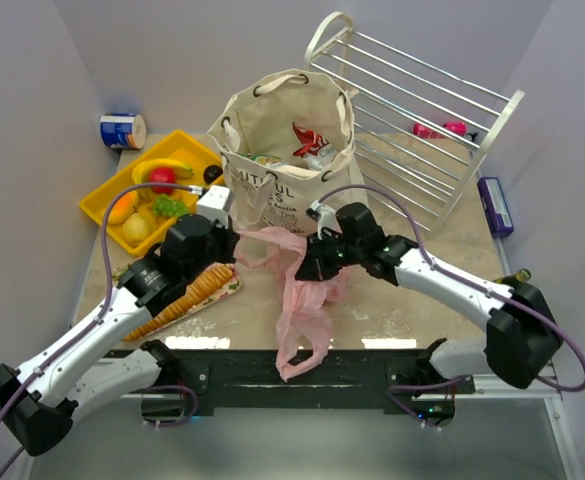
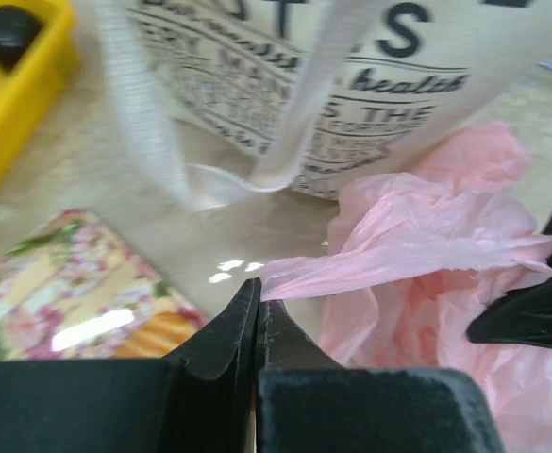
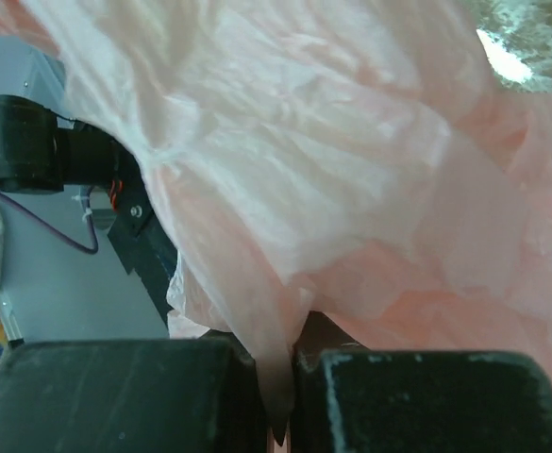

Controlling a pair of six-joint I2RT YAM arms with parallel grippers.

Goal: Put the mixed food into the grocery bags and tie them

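Nearest, at front edge of table (image 1: 412, 300): limp tail of pink plastic bag (image 1: 300, 320) hanging over the near side. Just beyond, both arms meeting on the bag's upper part.

Left gripper (image 2: 258, 300) fully closed, pinching a twisted strip of pink film at the very fingertips. Strip stretched rightward to the crumpled bulk.

Right gripper (image 3: 281, 373) closed too, a fold of the same film nipped between the pads, rest of the bag draped above. No food visible in the bag; cannot tell through the folds.

Left of the bag, long bread loaf lying on a floral mat (image 1: 227, 283), nothing gripping it.

Behind the bag and touching it, canvas tote (image 1: 272, 185) upright, mouth open, red cookie packet (image 1: 308, 137) showing inside. Rope handles loose, not tied.

Farther left, yellow tray (image 1: 100, 205) holding banana (image 1: 169, 164), apple (image 1: 162, 181), grapes (image 1: 170, 206), lemon (image 1: 137, 228). None bagged.

Far back: blue-and-white can (image 1: 122, 131) and wire rack (image 1: 422, 110).

Step in hand, as judged: spreading out the pink bag. Two parts of the film gripped.

Next move calls for the right gripper letting go and taking a new hold to open the bag. Needs tension kept up without tearing the thin film. Fruit loading and tote handles apparently left to do.
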